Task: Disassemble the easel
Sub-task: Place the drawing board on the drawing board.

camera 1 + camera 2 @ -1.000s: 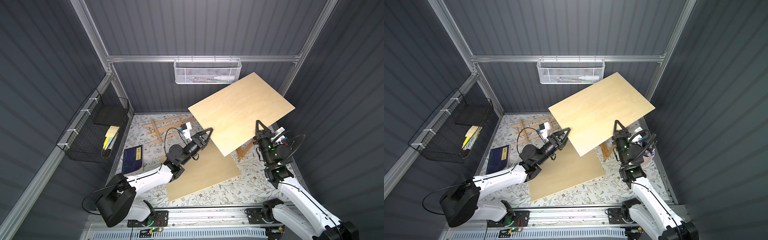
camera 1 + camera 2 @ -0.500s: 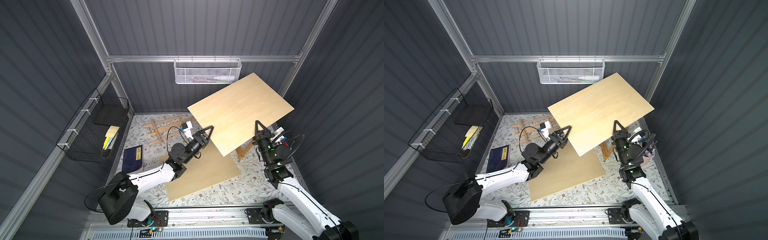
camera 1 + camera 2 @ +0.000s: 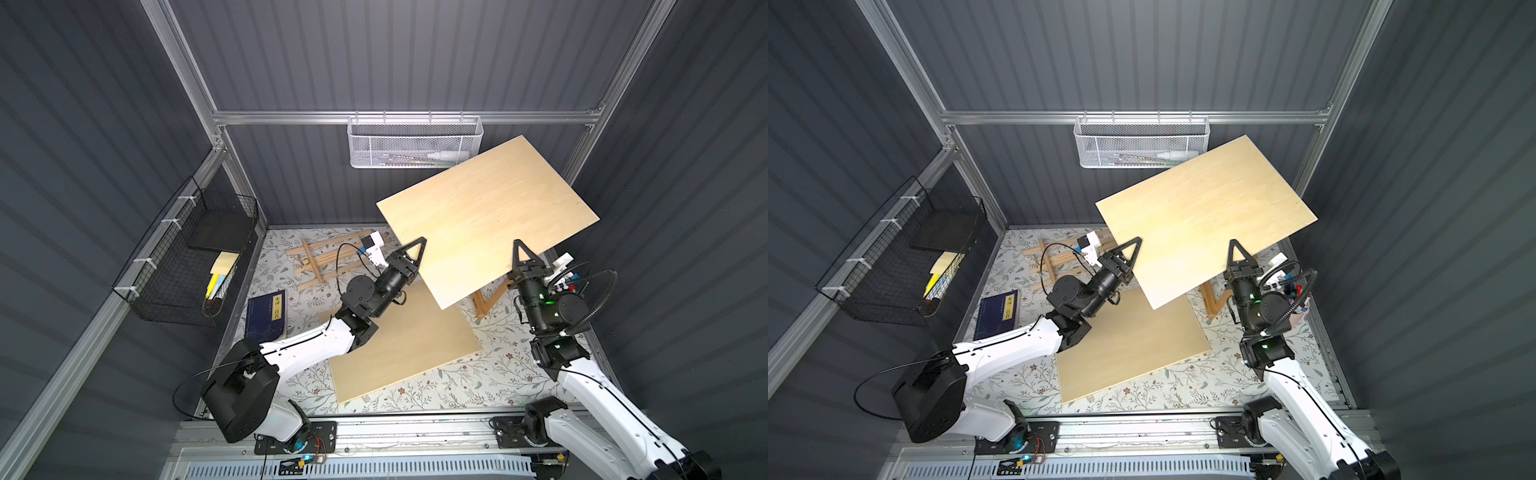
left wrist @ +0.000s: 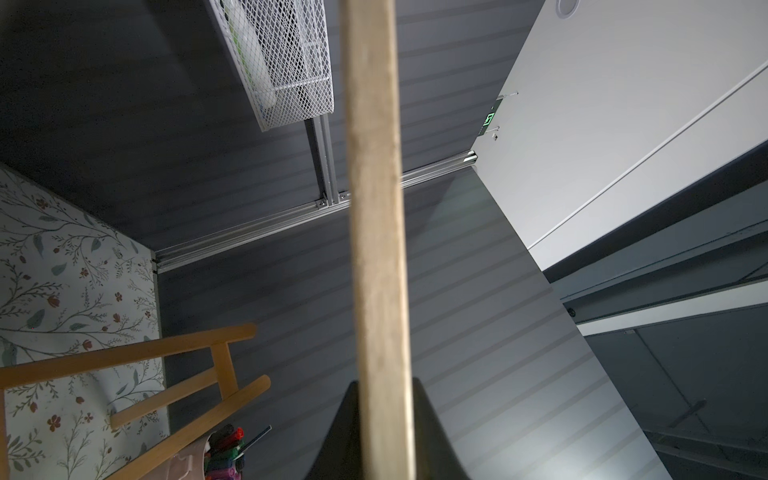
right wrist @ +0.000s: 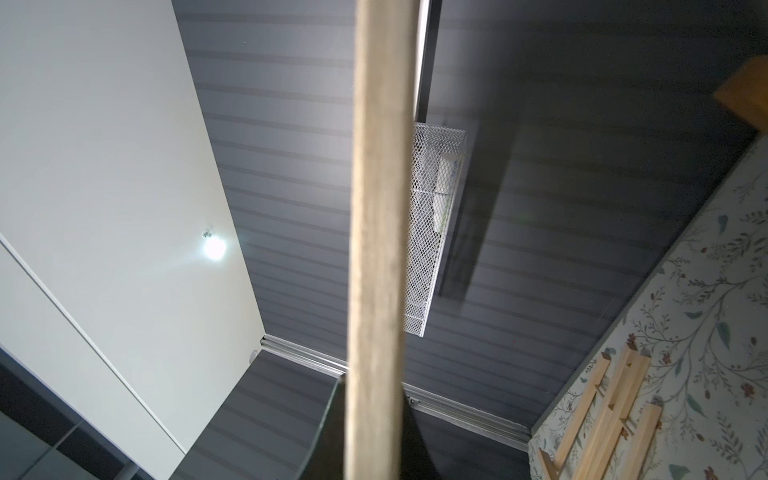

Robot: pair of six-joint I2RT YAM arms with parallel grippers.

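While the left gripper (image 3: 417, 249) and right gripper (image 3: 519, 254) each pinch an adjoining edge of the pale, smooth plywood board (image 3: 486, 216), holding it tilted above the floral worktop (image 3: 498, 374), the slatted light-wood easel frame (image 3: 324, 259) lies flat near the worktop's far left corner. A white mesh basket (image 3: 415, 143) holds a white tube; the black wire basket (image 3: 183, 257) holds yellow sheets

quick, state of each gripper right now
left gripper: jaws closed on one edge of the raised board
right gripper: jaws closed on another edge of the same board
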